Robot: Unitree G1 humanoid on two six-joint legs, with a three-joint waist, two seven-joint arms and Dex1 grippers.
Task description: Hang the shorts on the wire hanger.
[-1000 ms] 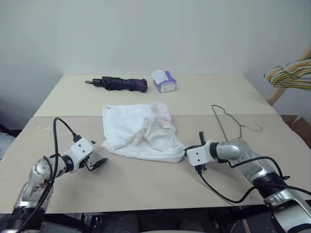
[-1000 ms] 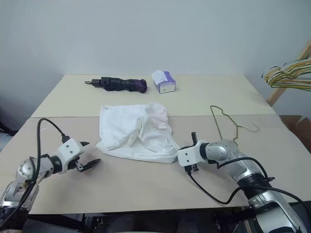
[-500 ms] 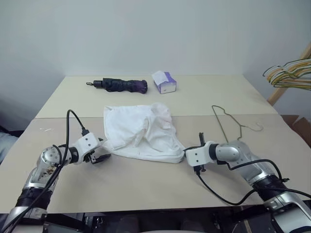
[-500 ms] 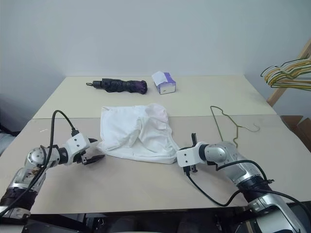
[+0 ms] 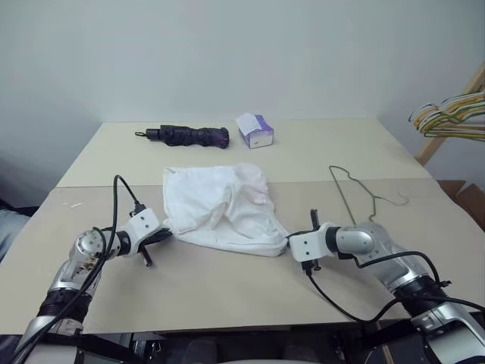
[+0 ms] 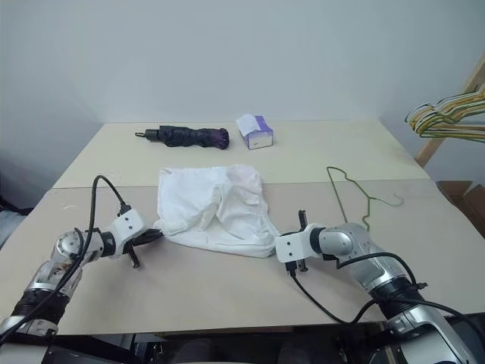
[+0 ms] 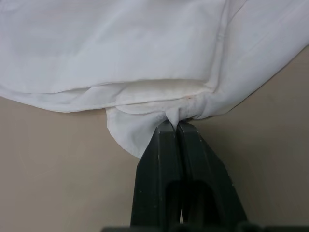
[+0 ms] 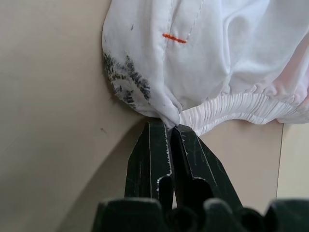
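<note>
Where pinched, shorts (image 8: 203, 53): dark smudges, orange stitch.

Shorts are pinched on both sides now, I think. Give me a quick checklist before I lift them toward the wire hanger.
1. Left gripper shut on the shorts: ok, its fingers are closed on a bunched edge of cloth.
2. Right gripper shut on the shorts: ok, pinching the corner beside the gathered waistband.
3. Shorts spread flat for hanging: not ok, the cloth lies crumpled and folded between the grippers.
4. Wire hanger free to reach: ok, it lies flat on the table, apart from the shorts.
5. Each grip holds only one layer: cannot tell.
6. Umbrella and tissue box clear of the lift: ok, both sit at the far side.
</note>
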